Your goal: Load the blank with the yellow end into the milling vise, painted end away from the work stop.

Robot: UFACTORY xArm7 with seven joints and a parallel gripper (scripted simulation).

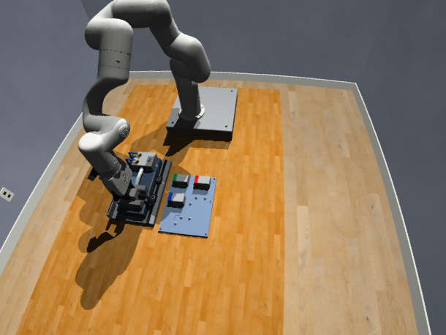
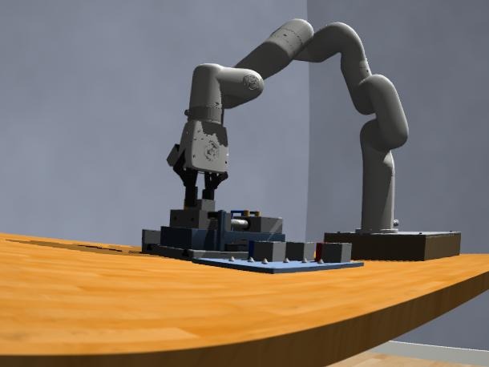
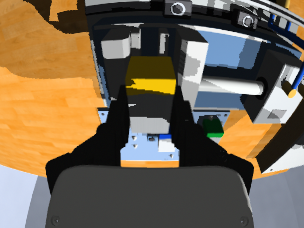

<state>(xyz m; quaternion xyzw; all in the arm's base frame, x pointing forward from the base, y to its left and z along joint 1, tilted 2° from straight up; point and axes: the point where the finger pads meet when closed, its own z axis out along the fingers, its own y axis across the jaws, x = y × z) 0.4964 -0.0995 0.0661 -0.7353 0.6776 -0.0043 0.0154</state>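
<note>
My gripper [image 3: 150,98] [image 2: 200,197] [image 1: 137,192] is shut on the grey blank with the yellow end [image 3: 152,77] [image 2: 205,205]. It holds the blank low in the milling vise [image 1: 150,181] [image 2: 188,236], between the jaws. In the wrist view the yellow end points away from the infeed plate [image 1: 194,219] [image 2: 280,266] [image 3: 152,154]. The blank sits close beside the fixed jaw [image 2: 186,219] [image 3: 118,42]. The jaw with hoses [image 1: 144,161] [image 2: 268,224] [image 3: 275,105] stands apart on the other side. Whether the blank rests on the low bars is hidden.
Three other blanks lie on the infeed plate: a green-ended one [image 1: 180,179] [image 3: 212,124], a red-ended one [image 1: 202,181] [image 2: 334,252] and a blue-ended one [image 1: 176,199] [image 2: 264,250]. Small pins stand on the plate. The arm's base block [image 1: 216,110] is behind.
</note>
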